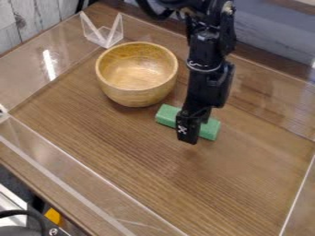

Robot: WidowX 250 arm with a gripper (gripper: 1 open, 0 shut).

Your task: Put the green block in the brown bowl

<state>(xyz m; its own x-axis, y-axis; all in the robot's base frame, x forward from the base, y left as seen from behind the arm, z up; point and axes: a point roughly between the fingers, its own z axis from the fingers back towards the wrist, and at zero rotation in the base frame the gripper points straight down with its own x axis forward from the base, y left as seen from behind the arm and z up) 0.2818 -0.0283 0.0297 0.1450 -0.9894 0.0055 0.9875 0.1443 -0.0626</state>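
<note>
The green block lies flat on the wooden table, directly under and behind the gripper, which hangs straight down over its middle so that only the two ends of the bar show: one short end pokes out at the gripper's nine o'clock side, the other at its three to four o'clock side. The dark finger facing the camera stands in front of the block's near edge and hides its centre; whether it touches the block or the tabletop cannot be told from this view. The jaws are spread wide, straddling the bar across its narrow width, and nothing is pinched between them. The block is a small flat rectangular bar, plain matte mint-green, its long axis running roughly from ten o'clock to four o'clock across the picture. The brown bowl sits at about ten o'clock from the block, near it but apart, with a strip of bare table between them; it is round, light-brown wood with thick walls, visible grain and a glossy sheen.
</note>
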